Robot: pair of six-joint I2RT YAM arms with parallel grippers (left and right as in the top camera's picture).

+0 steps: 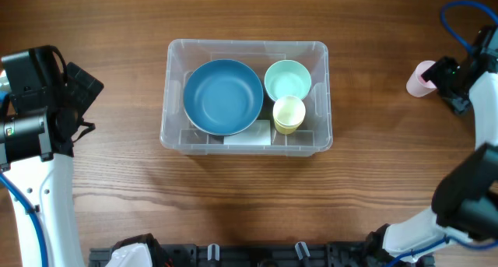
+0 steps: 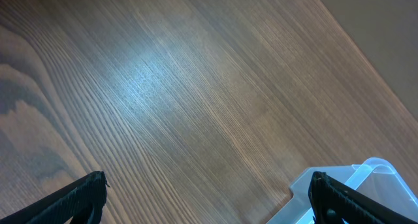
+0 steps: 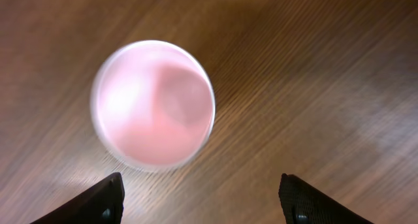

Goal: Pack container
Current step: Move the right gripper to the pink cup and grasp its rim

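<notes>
The clear rectangular container [image 1: 246,96] stands mid-table and holds a large blue bowl [image 1: 223,96], a mint cup [image 1: 288,80] and a pale yellow cup [image 1: 289,114]; a white label [image 1: 247,132] shows on its base. A corner of the container [image 2: 366,178] shows in the left wrist view. A pink cup [image 1: 421,79] stands upright on the wood at the far right, its round mouth [image 3: 154,105] seen from above. My right gripper [image 3: 201,192] hangs open just beside the pink cup, apart from it. My left gripper [image 2: 208,191] is wide open over bare wood, left of the container.
The left arm [image 1: 39,103] stands at the table's left edge, the right arm [image 1: 471,72] at the far right edge. A black rail with fittings [image 1: 249,255] runs along the front edge. Bare wood surrounds the container on all sides.
</notes>
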